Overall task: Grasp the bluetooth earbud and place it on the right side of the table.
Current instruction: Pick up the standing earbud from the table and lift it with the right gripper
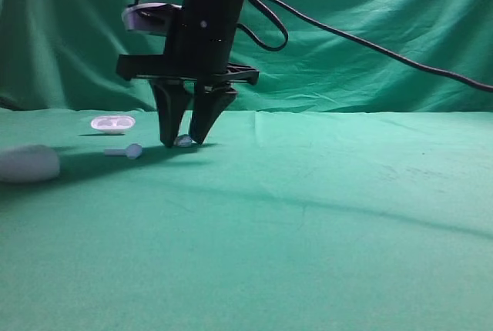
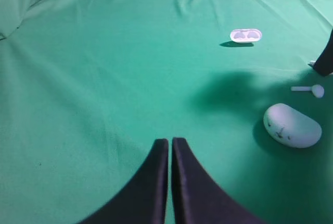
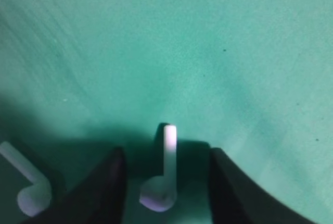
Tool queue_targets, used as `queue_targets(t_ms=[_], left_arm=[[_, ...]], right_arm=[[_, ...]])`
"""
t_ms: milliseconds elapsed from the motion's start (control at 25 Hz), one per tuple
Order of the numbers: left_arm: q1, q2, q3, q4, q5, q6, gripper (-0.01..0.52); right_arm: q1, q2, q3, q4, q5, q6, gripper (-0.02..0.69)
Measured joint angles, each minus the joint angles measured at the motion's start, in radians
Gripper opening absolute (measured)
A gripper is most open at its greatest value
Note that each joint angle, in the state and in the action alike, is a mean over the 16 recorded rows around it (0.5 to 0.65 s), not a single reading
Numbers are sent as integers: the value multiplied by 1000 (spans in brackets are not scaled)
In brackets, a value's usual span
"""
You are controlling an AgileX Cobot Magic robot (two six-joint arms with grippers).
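Note:
The bluetooth earbud [image 1: 183,141] lies on the green table [image 1: 323,215], left of the middle. In the right wrist view it [image 3: 161,182] shows a white stem and a rounded head. My right gripper [image 1: 183,143] has reached across and stands tips-down on the cloth, one finger on each side of the earbud. In the right wrist view the gripper [image 3: 166,153] is open, with a gap between each finger and the earbud. My left gripper [image 2: 170,143] is shut and empty over bare cloth, and is out of the exterior view.
A second white earbud with a long stem [image 1: 127,151] lies just left of the right gripper, also in the left wrist view [image 2: 311,89]. A flat oval case tray [image 1: 112,122] sits behind it. A rounded white case [image 1: 27,163] lies at the far left.

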Motion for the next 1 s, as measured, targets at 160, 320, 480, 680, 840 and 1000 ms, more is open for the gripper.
queue_targets(t_ms=[160, 320, 480, 680, 840, 1000], left_arm=[[0, 0, 0, 0, 0, 0, 0], [0, 0, 0, 0, 0, 0, 0], [0, 0, 0, 0, 0, 0, 0], [0, 0, 0, 0, 0, 0, 0], [0, 0, 0, 0, 0, 0, 0], [0, 0, 0, 0, 0, 0, 0]], right_arm=[[0, 8, -1, -10, 3, 8, 276], [0, 11, -2, -20, 7, 19, 196], [0, 11, -3, -28, 11, 33, 119], [0, -1, -4, -38, 27, 61, 73], [-1, -40, -4, -51, 64, 88, 74], [-12, -108, -4, -70, 119, 119, 74]])
